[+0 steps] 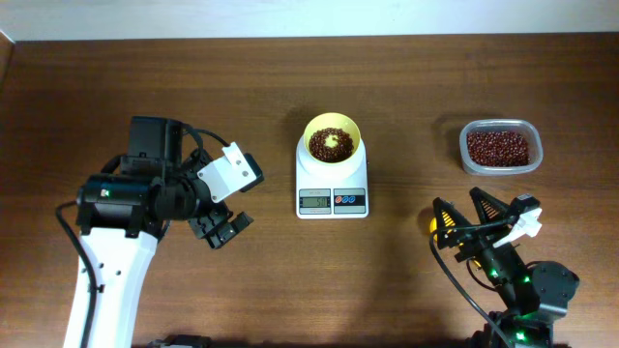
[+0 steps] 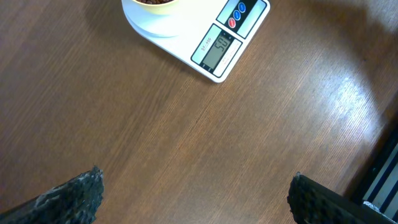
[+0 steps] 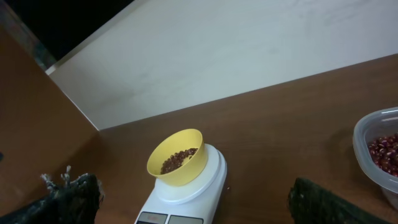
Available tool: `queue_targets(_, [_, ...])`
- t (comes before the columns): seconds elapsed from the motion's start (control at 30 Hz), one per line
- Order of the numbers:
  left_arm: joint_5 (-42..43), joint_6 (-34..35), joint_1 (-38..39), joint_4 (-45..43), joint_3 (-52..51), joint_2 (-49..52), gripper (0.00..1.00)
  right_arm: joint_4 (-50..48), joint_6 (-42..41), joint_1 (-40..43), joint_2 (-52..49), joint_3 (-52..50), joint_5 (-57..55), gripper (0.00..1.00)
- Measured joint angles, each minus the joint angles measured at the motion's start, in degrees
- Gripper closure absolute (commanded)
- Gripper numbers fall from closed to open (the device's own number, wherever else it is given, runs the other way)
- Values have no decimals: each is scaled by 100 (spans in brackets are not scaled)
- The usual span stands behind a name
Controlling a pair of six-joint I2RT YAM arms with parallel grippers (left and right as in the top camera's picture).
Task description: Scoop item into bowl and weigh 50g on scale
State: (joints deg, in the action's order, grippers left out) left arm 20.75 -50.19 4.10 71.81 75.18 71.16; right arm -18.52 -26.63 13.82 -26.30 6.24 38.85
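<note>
The pale yellow bowl (image 1: 332, 143) stands on the white scale (image 1: 332, 198) at the table's middle, with dark red-brown beans (image 1: 330, 144) in it. The right wrist view shows the bowl (image 3: 180, 158) on the scale (image 3: 208, 186). In the left wrist view the scale's display (image 2: 215, 51) is lit and seems to read about 50. My left gripper (image 1: 221, 230) is open and empty, left of the scale above bare wood (image 2: 196, 186). My right gripper (image 1: 467, 215) is open and empty at the front right, facing the scale (image 3: 193, 183).
A clear plastic container (image 1: 500, 147) holding more beans sits at the back right, also at the right edge of the right wrist view (image 3: 379, 152). A small yellow object (image 1: 432, 224) shows beside my right gripper's left finger. A pale wall lies beyond the table's far edge.
</note>
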Motion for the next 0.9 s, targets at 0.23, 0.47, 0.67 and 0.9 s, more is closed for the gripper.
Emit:
queue_targets(0.23, [0, 0, 0, 11, -2, 0, 1, 1307, 109, -442, 400, 26, -444, 1])
queue_targets(0.47, [-2, 0, 0, 0, -9, 22, 1, 2887, 1655, -490, 2157, 33, -765, 1])
queue_targets(0.67, [-2, 0, 0, 0, -9, 22, 1, 3480, 2068, -754, 2542, -7, -1434, 1])
queue_targets(0.9, [-2, 0, 0, 0, -9, 22, 1, 3480, 2411, -848, 2542, -66, -1639, 1])
